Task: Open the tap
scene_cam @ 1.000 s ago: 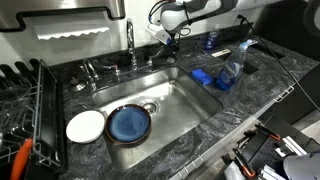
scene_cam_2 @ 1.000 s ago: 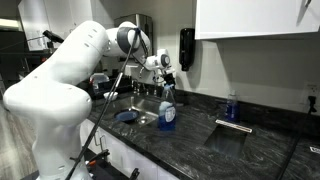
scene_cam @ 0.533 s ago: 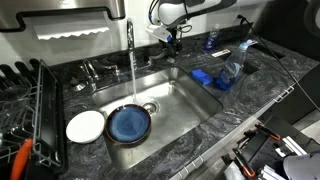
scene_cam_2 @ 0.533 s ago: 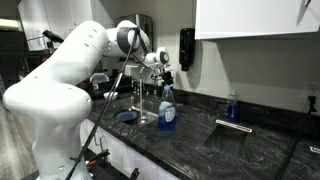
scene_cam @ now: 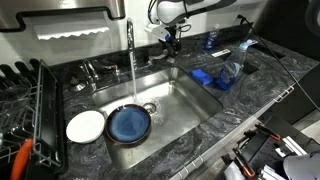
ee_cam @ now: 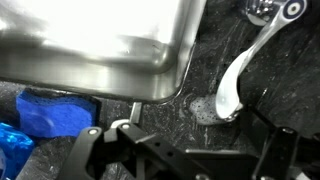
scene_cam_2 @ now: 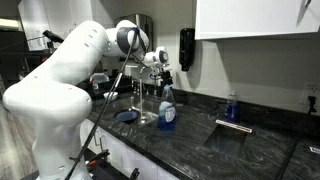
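The tall chrome tap [scene_cam: 130, 40] stands behind the steel sink [scene_cam: 190, 100]. A stream of water [scene_cam: 133, 78] runs from its spout into the basin beside a blue plate [scene_cam: 130, 124]. My gripper [scene_cam: 172, 42] hangs above the counter to the right of the tap, and it also shows in an exterior view [scene_cam_2: 161, 68]. In the wrist view my gripper [ee_cam: 190, 152] is open. The tip of a curved chrome lever handle [ee_cam: 234, 82] lies just ahead of the fingers, not held.
A white plate [scene_cam: 85, 125] lies on the counter beside the blue plate. A black dish rack [scene_cam: 25, 100] stands at the left. A blue sponge [scene_cam: 205, 77] and a clear bottle [scene_cam: 232, 68] lie right of the sink. A spray bottle [scene_cam_2: 167, 112] stands on the counter.
One second ago no water ran and my gripper was down at the lever. Since half a second ago water streams from the tap and my gripper sits slightly higher, still moving slightly.
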Controlling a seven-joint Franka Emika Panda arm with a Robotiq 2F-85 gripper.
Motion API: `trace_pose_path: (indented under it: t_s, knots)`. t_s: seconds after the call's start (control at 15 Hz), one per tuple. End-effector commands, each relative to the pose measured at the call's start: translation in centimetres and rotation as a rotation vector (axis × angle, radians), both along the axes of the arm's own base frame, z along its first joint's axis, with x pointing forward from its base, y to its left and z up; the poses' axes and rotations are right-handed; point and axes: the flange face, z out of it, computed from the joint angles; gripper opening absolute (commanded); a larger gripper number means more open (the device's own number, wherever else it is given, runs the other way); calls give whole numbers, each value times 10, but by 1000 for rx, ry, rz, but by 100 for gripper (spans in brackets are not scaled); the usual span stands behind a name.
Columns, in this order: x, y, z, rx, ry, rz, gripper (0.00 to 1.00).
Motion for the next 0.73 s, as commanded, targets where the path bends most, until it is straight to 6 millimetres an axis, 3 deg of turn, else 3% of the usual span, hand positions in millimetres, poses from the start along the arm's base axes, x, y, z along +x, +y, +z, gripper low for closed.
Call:
trace_pose_path:
  t_s: [0.0,0.27,0.67]
  knots:
    - [0,9,20,16,-118,-38,100]
    - [-2,23,43,56,-196,-47,100]
    - [-14,21,81,102,-271,-51,100]
